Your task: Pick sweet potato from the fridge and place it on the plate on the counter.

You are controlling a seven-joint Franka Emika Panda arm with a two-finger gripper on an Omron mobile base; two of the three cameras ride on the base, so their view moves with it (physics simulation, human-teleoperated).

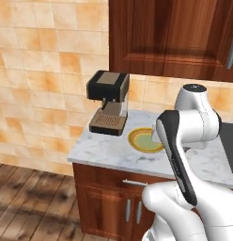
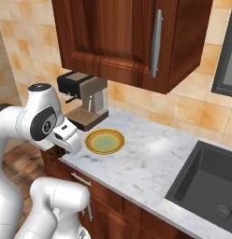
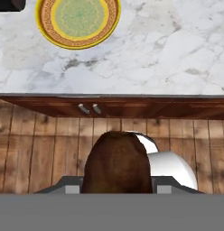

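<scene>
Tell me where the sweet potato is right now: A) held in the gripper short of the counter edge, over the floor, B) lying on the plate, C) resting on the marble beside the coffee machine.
A: in the hand view the sweet potato sits in the gripper above wooden floor, with the plate bare on the counter ahead.

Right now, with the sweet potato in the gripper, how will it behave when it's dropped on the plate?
The sweet potato looks rounded and oblong, so it may roll once released. It seems stiff, probably not deforming. The plate looks flat with a shallow rim, so a low release is likely safer.
</scene>
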